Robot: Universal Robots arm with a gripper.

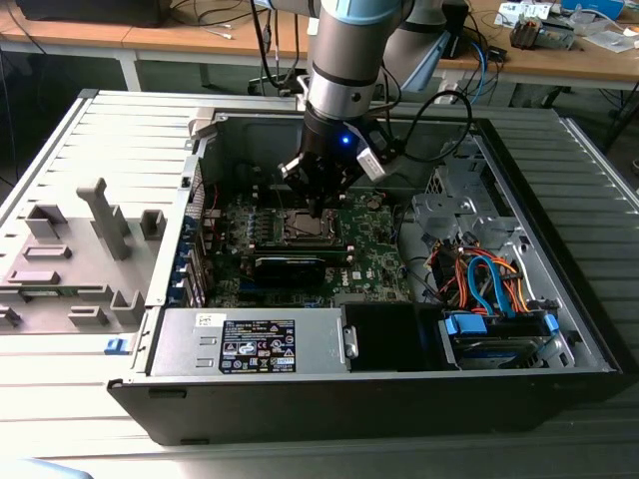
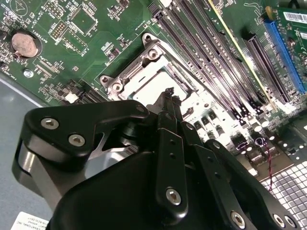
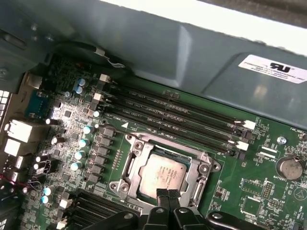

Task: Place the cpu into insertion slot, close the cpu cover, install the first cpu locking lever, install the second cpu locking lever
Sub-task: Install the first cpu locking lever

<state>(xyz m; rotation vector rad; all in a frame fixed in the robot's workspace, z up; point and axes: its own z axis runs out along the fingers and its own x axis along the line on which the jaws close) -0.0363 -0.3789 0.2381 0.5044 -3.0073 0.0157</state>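
In the exterior view, your arm reaches down into the open computer case [image 1: 399,399], which lies on the grey table [image 1: 60,399]. The case holds the green board [image 1: 374,249] against its wall on the exterior view's left, a power supply [image 1: 250,344] along its near wall, and a drive bay with blue and orange cables [image 1: 484,279] in its near corner on the exterior view's right. Your gripper [image 1: 318,205] hangs just above the insertion slot [image 1: 305,228], which sits near the middle of the board.

In the second wrist view, your gripper [image 2: 169,93] has its fingers pressed together, and you can see nothing between them. The tips are right at the edge of the cpu [image 2: 153,86], which lies in the slot with its silvery top up. Long memory slots [image 2: 211,52] run beside it, and a coin cell [image 2: 25,44] sits toward the board's edge.

In the first wrist view, the cpu [image 3: 163,172] is seated in the slot, and the cpu cover [image 3: 135,167] lies flat around it, the chip showing through its window. Your gripper [image 3: 168,195], fingers together, meets the cover's edge beside the chip. You cannot tell how the levers stand.
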